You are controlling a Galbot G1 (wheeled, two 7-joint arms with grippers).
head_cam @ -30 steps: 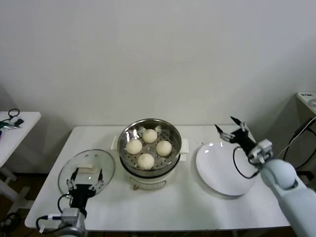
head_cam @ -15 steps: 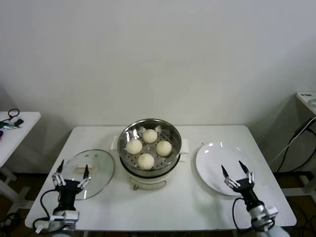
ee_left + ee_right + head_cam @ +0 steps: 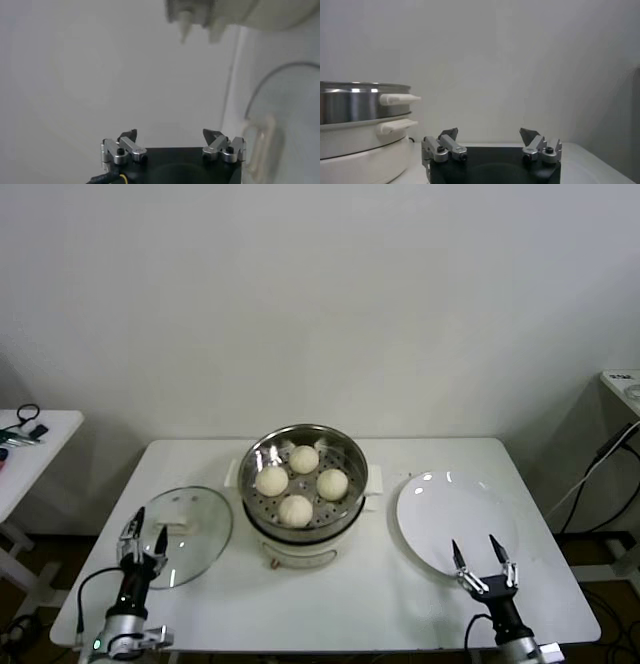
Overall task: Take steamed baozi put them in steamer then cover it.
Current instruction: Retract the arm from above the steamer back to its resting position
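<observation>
The steel steamer (image 3: 352,459) stands on its white base in the middle of the table, uncovered. Four cream-white baozi lie on its perforated tray, at the back (image 3: 303,458), left (image 3: 271,480), right (image 3: 332,483) and front (image 3: 295,509). The glass cover (image 3: 205,529) lies flat to the steamer's left, cream handle (image 3: 179,522) up. My left gripper (image 3: 147,529) is open and empty at the cover's front-left rim. In the left wrist view the left gripper (image 3: 170,136) faces the wall. My right gripper (image 3: 482,558) is open and empty at the table's front right.
An empty white plate (image 3: 450,509) lies right of the steamer, just behind the right gripper. The right wrist view shows the right gripper (image 3: 489,134) level with the steamer's side and handles (image 3: 360,125). A side table (image 3: 30,444) stands at far left.
The right arm has pulled back from the plate's far side to the table's front edge. The left gripper has drawn back off the cover and turned.
</observation>
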